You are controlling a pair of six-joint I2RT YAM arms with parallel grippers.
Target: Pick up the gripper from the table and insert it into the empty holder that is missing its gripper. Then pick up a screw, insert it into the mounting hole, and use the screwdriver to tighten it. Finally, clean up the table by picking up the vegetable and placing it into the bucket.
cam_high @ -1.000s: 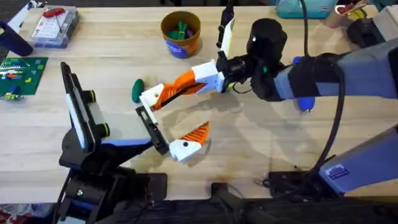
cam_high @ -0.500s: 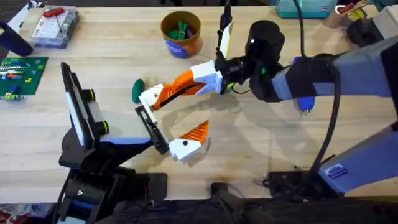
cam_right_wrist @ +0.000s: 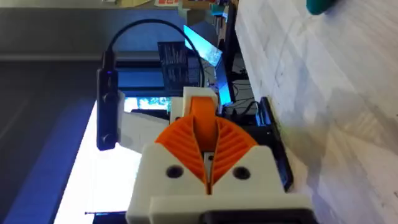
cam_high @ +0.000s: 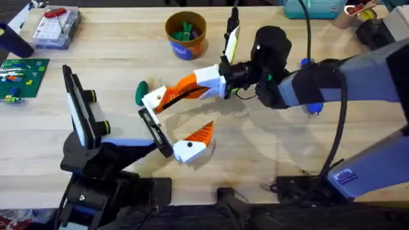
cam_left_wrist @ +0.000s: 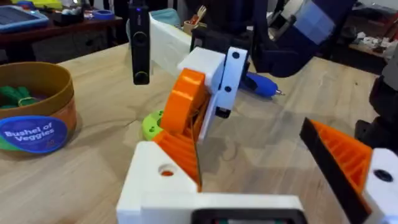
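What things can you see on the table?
bucket: one, orange-brown with blue label, far middle of table
vegetable: one, dark green, beside the gripper
disc: one, lime green, near the gripper
screwdriver: one, blue, right of middle
box: one, clear, far left corner
circuit board: one, green, left edge
gripper: one, white and orange, at the holder's far end
holder: one, black, mid-table
right end effector: one, white and orange, shut on the gripper

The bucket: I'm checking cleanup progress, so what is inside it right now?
The bucket holds some green pieces lying against its wall. Its rim hides whatever lies lower down.
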